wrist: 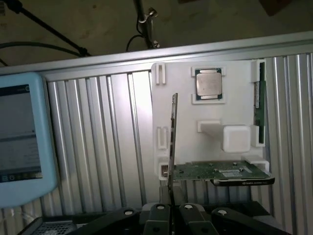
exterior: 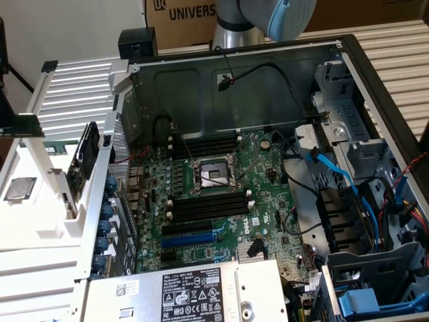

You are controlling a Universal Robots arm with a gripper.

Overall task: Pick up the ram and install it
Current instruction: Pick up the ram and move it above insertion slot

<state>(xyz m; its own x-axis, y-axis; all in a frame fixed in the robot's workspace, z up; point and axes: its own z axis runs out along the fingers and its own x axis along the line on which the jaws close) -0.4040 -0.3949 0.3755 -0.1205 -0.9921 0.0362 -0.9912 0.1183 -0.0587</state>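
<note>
The ram is already picked up. It is in my gripper, above the white holder. Another stick runs down one side edge of the holder, from the corner by the square silver chip toward the corner where the green card lies. I think I am past the very first step, taking the ram to the computer. My gripper is closed on the ram. I squeeze the ram's two flat faces. The long black slots in the open computer have no stick in them.
</note>
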